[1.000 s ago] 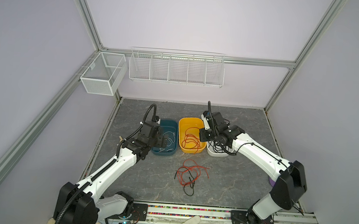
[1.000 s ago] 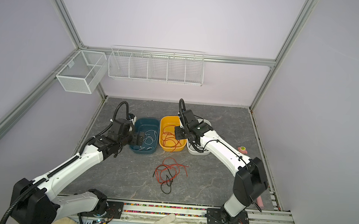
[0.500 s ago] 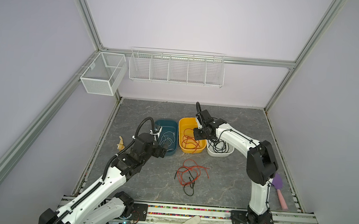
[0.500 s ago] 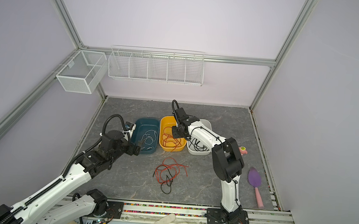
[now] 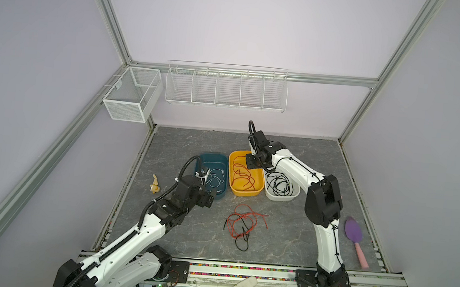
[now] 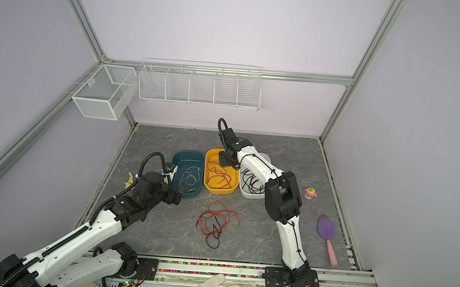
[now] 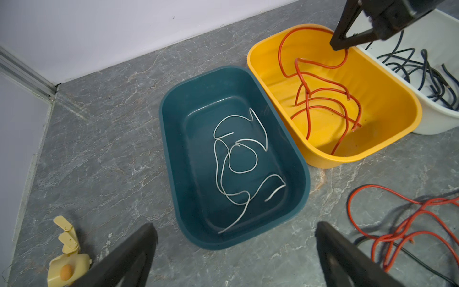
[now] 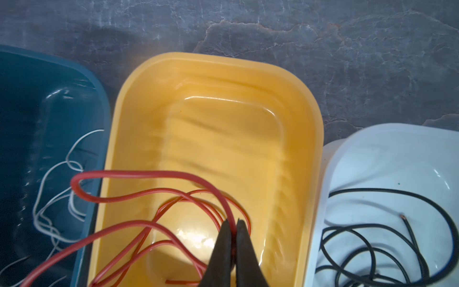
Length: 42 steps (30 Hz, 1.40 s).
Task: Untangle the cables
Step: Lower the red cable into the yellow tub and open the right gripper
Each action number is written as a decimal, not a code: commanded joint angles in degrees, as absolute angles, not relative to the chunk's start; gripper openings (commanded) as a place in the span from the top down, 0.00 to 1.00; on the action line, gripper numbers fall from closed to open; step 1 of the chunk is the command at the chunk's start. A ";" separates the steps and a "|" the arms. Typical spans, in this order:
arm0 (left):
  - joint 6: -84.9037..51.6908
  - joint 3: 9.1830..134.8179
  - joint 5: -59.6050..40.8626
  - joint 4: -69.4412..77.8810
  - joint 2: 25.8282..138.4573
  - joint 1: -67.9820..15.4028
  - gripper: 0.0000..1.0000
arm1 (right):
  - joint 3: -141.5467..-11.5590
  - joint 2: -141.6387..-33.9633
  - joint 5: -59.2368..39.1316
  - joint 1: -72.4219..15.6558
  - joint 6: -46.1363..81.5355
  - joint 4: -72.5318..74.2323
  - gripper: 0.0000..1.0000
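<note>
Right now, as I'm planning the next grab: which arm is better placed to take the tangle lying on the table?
Left. The left gripper is open and empty, near the tangle on the table. The right gripper is shut on a red cable over the yellow bin.

Both arms (image 5: 144, 227) are done in white shells with chunky black joints (image 5: 323, 203), and ribbed black hoses (image 5: 188, 162) are looped off the wrists.

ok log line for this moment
right tool: shut on red cable over yellow bin | left tool: open, empty, by teal bin | tangle: on table
</note>
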State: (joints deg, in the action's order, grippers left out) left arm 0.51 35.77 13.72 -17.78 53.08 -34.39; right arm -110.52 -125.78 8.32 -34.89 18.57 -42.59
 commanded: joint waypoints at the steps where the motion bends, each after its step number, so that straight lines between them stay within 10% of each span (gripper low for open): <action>1: 1.49 36.08 15.53 -16.51 53.21 -35.77 0.01 | -110.64 -128.27 9.73 -34.47 17.57 -46.63 0.93; 10: 0.62 37.81 16.11 -18.28 56.42 -36.65 0.01 | -107.15 -124.19 7.85 -34.63 18.54 -46.15 0.92; 23: -0.08 39.32 16.16 -19.85 58.41 -36.74 0.01 | -105.16 -116.53 5.93 -35.23 17.59 -49.92 0.59; 35: -5.14 43.70 13.86 -24.91 58.84 -36.72 0.01 | -85.16 -91.85 7.86 -40.29 16.52 -43.16 0.03; 42: -17.09 51.47 12.14 -35.01 62.78 -36.74 0.01 | -71.74 -77.54 5.32 -43.42 17.62 -40.99 0.12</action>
